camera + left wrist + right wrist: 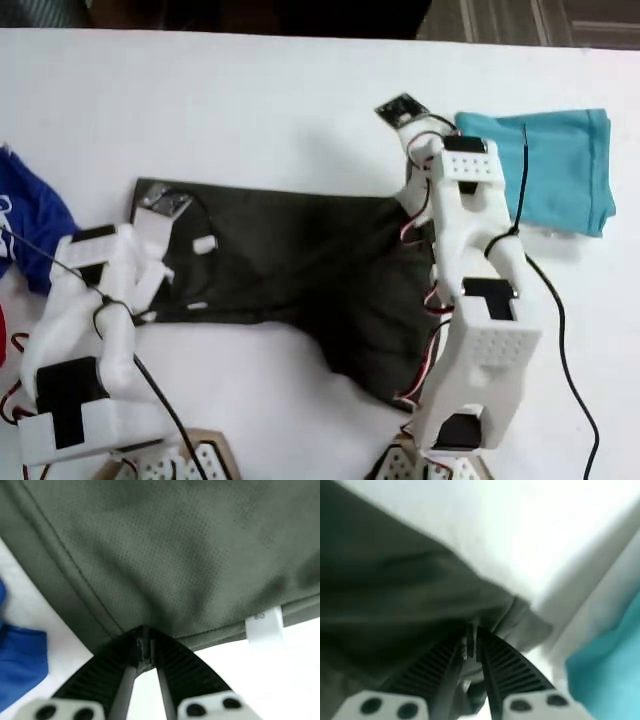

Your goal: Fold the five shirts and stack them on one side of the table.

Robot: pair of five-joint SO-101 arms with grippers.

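Dark shirt [300, 260] lies spread on the bench [250, 100] just beside the folded teal shirt [560, 165], its edge nearest that one clamped in the right claw [471, 632] and its far edge clamped in the left claw [145, 642], probably so both can fold it over together.

green shirt [300, 260]: dark olive, lay spread and wrinkled mid-table.
teal shirt [560, 165]: folded, lay at the far right.
blue shirt [25, 230]: lay bunched at the left edge.
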